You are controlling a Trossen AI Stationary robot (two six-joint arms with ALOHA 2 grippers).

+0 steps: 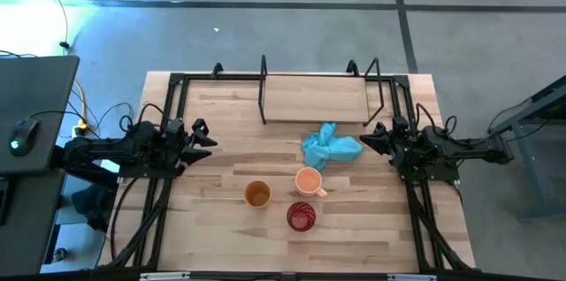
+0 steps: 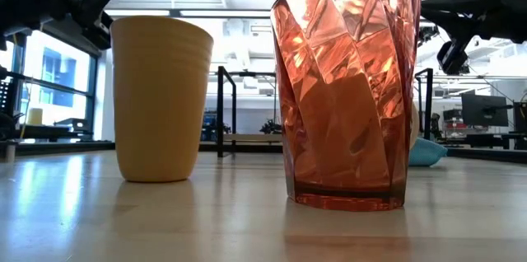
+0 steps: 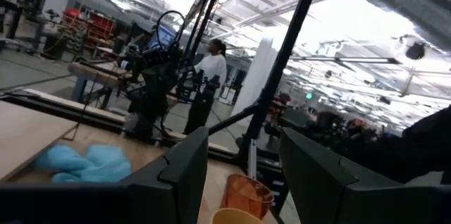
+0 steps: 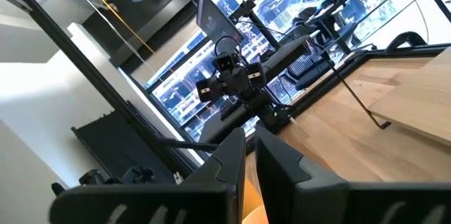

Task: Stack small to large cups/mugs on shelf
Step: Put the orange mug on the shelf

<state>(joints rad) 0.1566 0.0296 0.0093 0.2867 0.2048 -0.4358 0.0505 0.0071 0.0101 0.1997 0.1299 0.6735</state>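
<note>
Both grippers, left point(image 1: 209, 136) open and empty at the table's left edge, right point(image 1: 371, 137) nearly closed and empty at the right, hung clear while mug point(image 1: 308, 180), amber cup point(image 1: 257, 194) and red cup point(image 1: 301, 216) clustered near the table's middle, shelf point(image 1: 317, 97) bare at the back, so I figured a reach could snag the cloth point(image 1: 331, 146) lying in between.

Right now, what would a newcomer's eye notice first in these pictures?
Three cups cluster at the table's near middle: the amber-orange cup, the pale orange mug and the red translucent cup. A light blue cloth lies crumpled before the bare shelf. The left gripper and right gripper hover at opposite sides.
</note>
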